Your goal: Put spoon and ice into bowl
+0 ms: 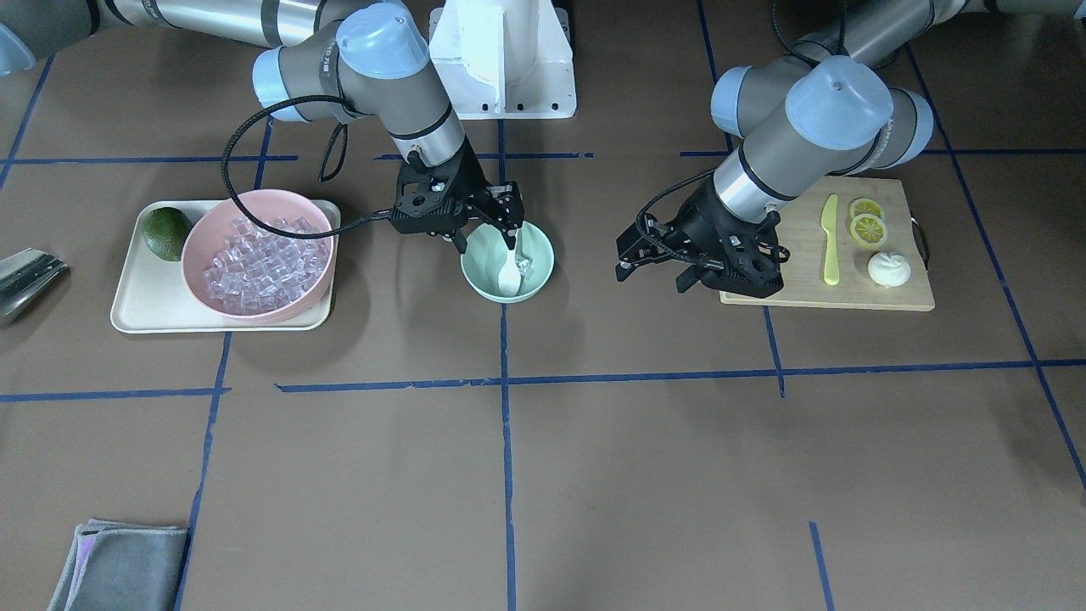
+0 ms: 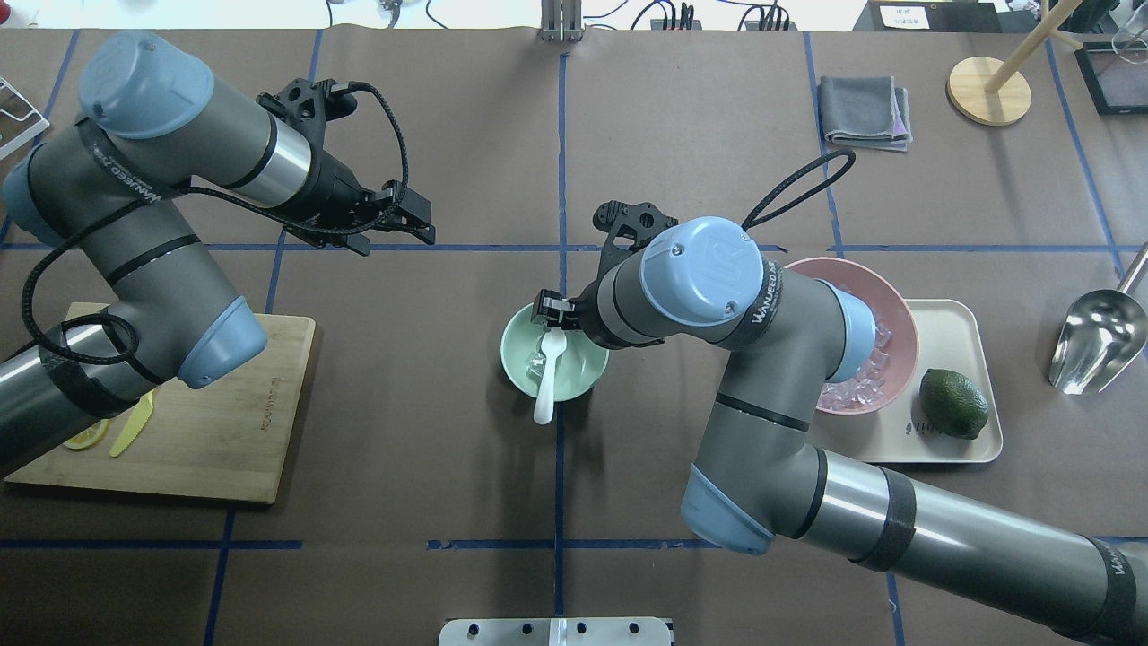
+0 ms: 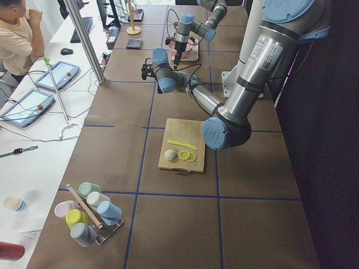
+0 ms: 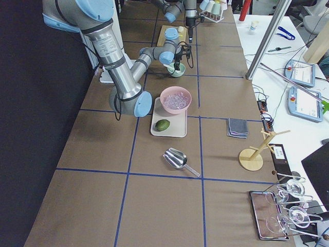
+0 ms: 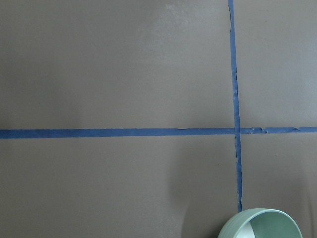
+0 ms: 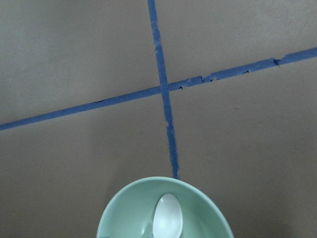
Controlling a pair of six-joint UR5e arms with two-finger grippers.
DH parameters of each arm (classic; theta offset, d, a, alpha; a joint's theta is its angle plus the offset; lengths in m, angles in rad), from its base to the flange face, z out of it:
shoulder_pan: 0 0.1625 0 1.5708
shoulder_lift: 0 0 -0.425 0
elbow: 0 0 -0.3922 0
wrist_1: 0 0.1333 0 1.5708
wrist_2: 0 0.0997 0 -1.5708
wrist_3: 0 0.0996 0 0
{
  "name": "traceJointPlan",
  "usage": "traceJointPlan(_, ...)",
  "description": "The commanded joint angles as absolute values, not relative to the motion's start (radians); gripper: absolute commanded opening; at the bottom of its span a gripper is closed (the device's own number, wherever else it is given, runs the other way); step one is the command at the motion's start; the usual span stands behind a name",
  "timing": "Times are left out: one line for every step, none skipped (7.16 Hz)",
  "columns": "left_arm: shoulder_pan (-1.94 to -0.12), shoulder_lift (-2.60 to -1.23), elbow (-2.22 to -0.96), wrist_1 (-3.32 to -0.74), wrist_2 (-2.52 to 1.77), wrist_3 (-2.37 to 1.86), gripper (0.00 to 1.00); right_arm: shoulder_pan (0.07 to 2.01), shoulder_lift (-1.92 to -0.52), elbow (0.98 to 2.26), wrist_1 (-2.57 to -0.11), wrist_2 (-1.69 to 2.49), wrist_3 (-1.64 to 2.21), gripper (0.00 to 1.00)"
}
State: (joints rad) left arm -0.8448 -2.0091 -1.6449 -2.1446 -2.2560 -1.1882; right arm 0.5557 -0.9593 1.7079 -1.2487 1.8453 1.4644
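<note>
The mint-green bowl (image 1: 507,265) stands at the table's middle and also shows in the overhead view (image 2: 574,381). The white spoon (image 1: 509,273) lies in it, scoop down (image 6: 167,222), with its handle over the rim on the robot's side (image 2: 543,408). A clear ice cube (image 1: 526,266) sits beside the scoop. More ice (image 1: 254,265) fills the pink bowl (image 1: 299,204). My right gripper (image 1: 489,239) hovers just over the mint bowl, open and empty. My left gripper (image 1: 652,277) is open and empty above bare table, beside the cutting board.
The pink bowl and an avocado (image 1: 166,232) sit on a beige tray (image 1: 136,314). A wooden cutting board (image 1: 848,293) holds a yellow-green knife (image 1: 831,241), lemon slices and a white garlic bulb. A metal scoop (image 2: 1096,339) and a grey cloth (image 1: 123,564) lie further off.
</note>
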Motion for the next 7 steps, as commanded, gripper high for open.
traceJointPlan(-0.947, -1.844, -1.629, -2.302, -2.394, -1.102, 0.95, 0.769, -1.096, 1.813, -1.258, 2.092, 1.407, 1.00)
traceJointPlan(-1.000, -1.800, -1.594, -2.298, -2.426, -0.960, 0.95, 0.934, -1.224, 1.854, -1.259, 2.259, 1.240, 1.00)
traceJointPlan(-1.076, -1.771, -1.529, -2.298, -2.469, -0.824, 0.95, 1.066, -1.332, 1.853, -1.262, 2.363, 1.060, 1.00)
traceJointPlan(-1.171, -1.766, -1.432, -2.293, -2.541, -0.637, 0.95, 1.171, -1.462, 1.853, -1.264, 2.402, 0.819, 1.00)
traceJointPlan(-1.240, -1.766, -1.358, -2.293, -2.584, -0.512, 0.95, 1.278, -1.559, 1.838, -1.275, 2.440, 0.581, 1.00)
traceJointPlan(-1.285, -1.764, -1.339, -2.283, -2.585, -0.435, 0.99, 1.381, -1.598, 1.807, -1.354, 2.482, 0.360, 1.00)
traceJointPlan(-1.339, -1.756, -1.329, -2.219, -2.583, -0.307, 0.99, 1.466, -1.601, 1.761, -1.464, 2.479, 0.130, 1.00)
